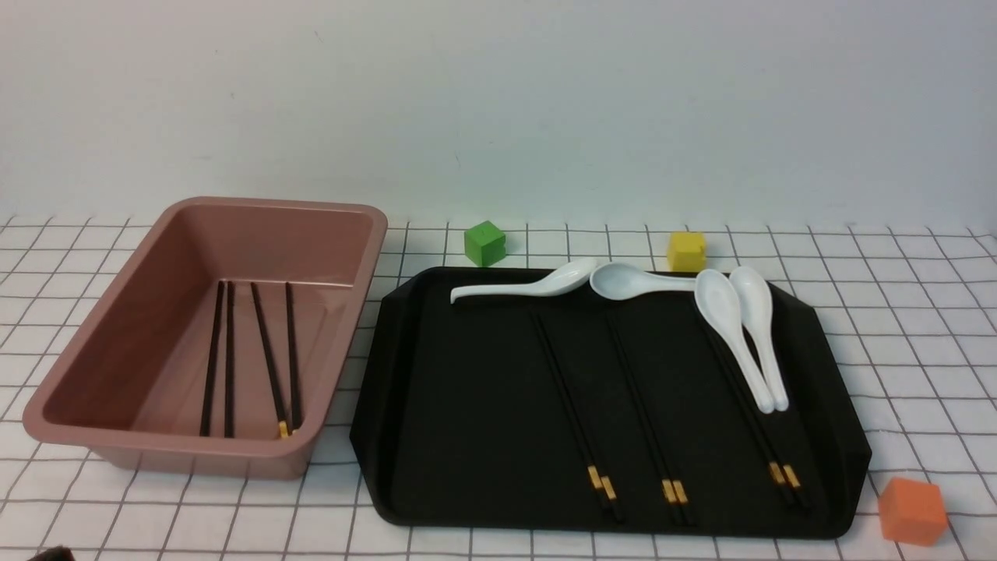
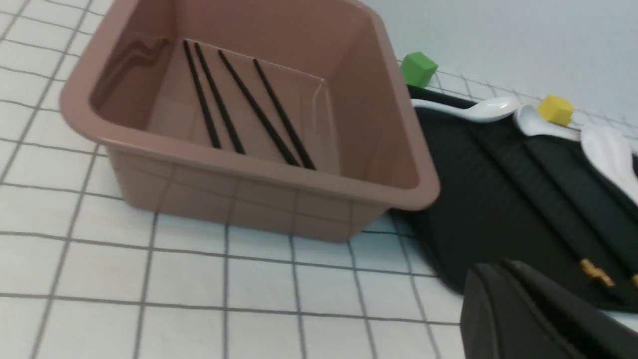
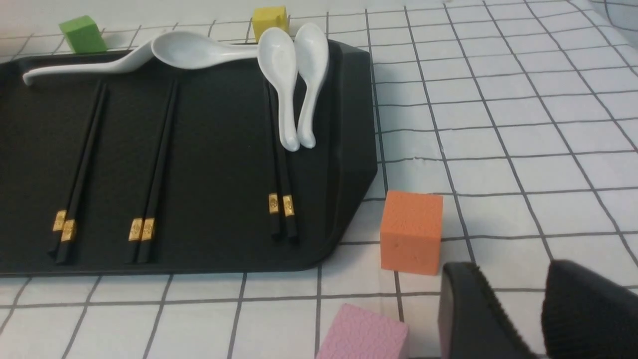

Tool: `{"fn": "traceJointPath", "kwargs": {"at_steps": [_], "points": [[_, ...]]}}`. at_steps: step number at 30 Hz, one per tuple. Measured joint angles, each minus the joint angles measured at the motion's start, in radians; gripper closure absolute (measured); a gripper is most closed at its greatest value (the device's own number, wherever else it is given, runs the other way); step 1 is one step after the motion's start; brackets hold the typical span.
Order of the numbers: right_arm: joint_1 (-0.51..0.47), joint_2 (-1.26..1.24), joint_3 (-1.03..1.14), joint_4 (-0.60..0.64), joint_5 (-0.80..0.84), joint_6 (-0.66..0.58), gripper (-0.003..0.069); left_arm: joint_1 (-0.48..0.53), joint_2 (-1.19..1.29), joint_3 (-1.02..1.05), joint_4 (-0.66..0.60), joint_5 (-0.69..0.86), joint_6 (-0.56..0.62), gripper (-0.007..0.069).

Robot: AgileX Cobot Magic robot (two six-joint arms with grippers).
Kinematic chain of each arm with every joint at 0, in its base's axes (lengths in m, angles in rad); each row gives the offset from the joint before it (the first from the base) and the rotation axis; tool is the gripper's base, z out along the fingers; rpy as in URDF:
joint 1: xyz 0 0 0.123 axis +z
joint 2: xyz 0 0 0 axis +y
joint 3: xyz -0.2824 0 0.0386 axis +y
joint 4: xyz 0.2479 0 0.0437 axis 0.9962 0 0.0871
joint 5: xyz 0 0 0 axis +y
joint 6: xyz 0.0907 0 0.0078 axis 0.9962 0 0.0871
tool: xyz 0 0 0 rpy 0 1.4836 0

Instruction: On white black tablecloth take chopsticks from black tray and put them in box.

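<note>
The pink box [image 1: 265,234] stands at the left on the gridded tablecloth [image 1: 896,327], with two pairs of black chopsticks [image 1: 269,351] lying in it. The black tray [image 1: 467,389] lies to its right and holds three pairs of chopsticks [image 1: 572,405] [image 1: 646,413] [image 1: 752,425], gold bands toward me. My left gripper [image 2: 503,271] looks shut and empty, well above the cloth near the tray's front left corner. My right gripper [image 3: 511,279] is open and empty over the cloth, right of the tray [image 3: 219,149]. Only the tip of my left gripper shows in the front view.
Several white spoons [image 1: 724,312] lie along the tray's far edge, two over the right pair. A green cube [image 1: 484,243] and a yellow cube [image 1: 686,251] sit behind the tray. An orange cube [image 3: 411,232] and a pink cube [image 3: 361,334] sit near my right gripper.
</note>
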Motion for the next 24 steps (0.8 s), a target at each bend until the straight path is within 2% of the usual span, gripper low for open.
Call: {"fn": "traceJointPath", "kwargs": {"at_steps": [8, 24], "points": [[0.002, 0.000, 0.000, 0.000, 0.000, 0.000, 0.0419, 0.109, -0.109, 0.095, 0.024, 0.070, 0.001, 0.0637], [0.002, 0.000, 0.000, 0.000, 0.000, 0.000, 0.0419, 0.115, -0.111, 0.097, 0.026, 0.070, 0.001, 0.0634]]}}
